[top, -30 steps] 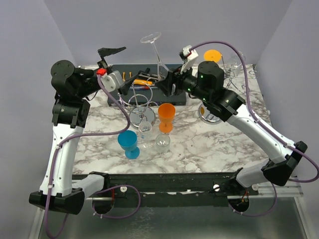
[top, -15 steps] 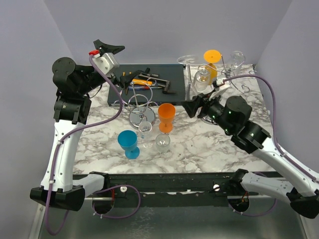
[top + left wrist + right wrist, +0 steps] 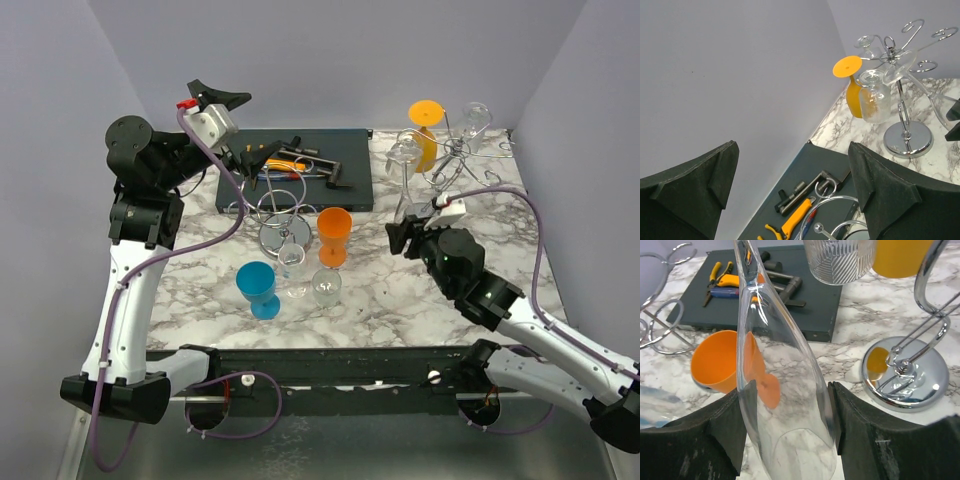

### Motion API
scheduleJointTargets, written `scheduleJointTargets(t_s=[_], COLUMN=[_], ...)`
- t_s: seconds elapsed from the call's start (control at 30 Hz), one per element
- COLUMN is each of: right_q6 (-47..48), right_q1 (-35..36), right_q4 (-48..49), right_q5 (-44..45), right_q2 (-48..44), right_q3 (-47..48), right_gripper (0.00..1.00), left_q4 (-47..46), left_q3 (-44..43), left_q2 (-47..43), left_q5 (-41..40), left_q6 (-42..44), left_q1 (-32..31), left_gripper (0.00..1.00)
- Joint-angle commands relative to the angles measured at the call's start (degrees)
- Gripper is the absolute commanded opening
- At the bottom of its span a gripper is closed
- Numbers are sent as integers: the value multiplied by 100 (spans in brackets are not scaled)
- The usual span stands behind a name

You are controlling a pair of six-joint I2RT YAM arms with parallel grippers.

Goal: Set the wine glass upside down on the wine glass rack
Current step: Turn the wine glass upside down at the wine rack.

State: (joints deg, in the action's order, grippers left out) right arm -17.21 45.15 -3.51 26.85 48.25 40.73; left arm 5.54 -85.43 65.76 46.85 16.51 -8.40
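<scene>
The glass (image 3: 402, 205) (image 3: 775, 340) (image 3: 901, 66) is upside down in the right gripper (image 3: 405, 232) (image 3: 787, 395). Its bowl sits between the jaws, which close on it from both sides at about half their spread, and its stem runs up toward 12 o'clock. The foot is tilted and lies up against the arms of the rack (image 3: 452, 152) (image 3: 907, 140) (image 3: 912, 372). Whether it touches them or hangs on a hook cannot be told.

Half a second ago the foot stood clear of the rack at its 9 o'clock side and the glass leaned more. It now stands steeper and close in, and the gripper has come slightly nearer the front. A second ago the arm held the glass high over the tray (image 3: 300, 172).

The rack stands at 1 o'clock on the surface (image 3: 380, 300). An orange glass (image 3: 425, 130) (image 3: 856, 92) and a ribbed glass (image 3: 403, 152) (image 3: 874, 99) hang on it, bowls down, just beside the held glass. An orange cup (image 3: 335, 235) (image 3: 715, 360) stands at the gripper's 9 o'clock.

The left gripper (image 3: 232, 128) (image 3: 792, 185) hangs at 10 o'clock, above the tray's left end. Its jaws are spread wide with nothing between them, unchanged from half a second ago.
</scene>
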Motion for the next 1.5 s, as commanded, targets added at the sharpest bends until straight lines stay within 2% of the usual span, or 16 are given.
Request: scheduleJointTargets(t_s=[0.0,0.47,0.73,1.0,1.47], right_q6=[128,-398,-421,-425,-40], right_q1=[-1,-15,-252,-1016,-1394], right_q4=[1119,805,867,1131,1697], right_q5=[736,1511,1810,1203,440], right_q2=[-347,-858,-703,-411,73], right_q3=[-311,-831,-899,-888,-791], right_gripper=[1,1,1,1,1], left_q4=[-71,-194,-271,-274,-283], left_q3=[172,473,614,760,1011], left_q2=[-96,-204,-282,-391,-563], left_q5=[-69,220,354,264,254], left_q6=[10,48,-134,-140,-236], left_q1=[-30,-30,-34,-30,-31], left_gripper=[99,99,99,99,99])
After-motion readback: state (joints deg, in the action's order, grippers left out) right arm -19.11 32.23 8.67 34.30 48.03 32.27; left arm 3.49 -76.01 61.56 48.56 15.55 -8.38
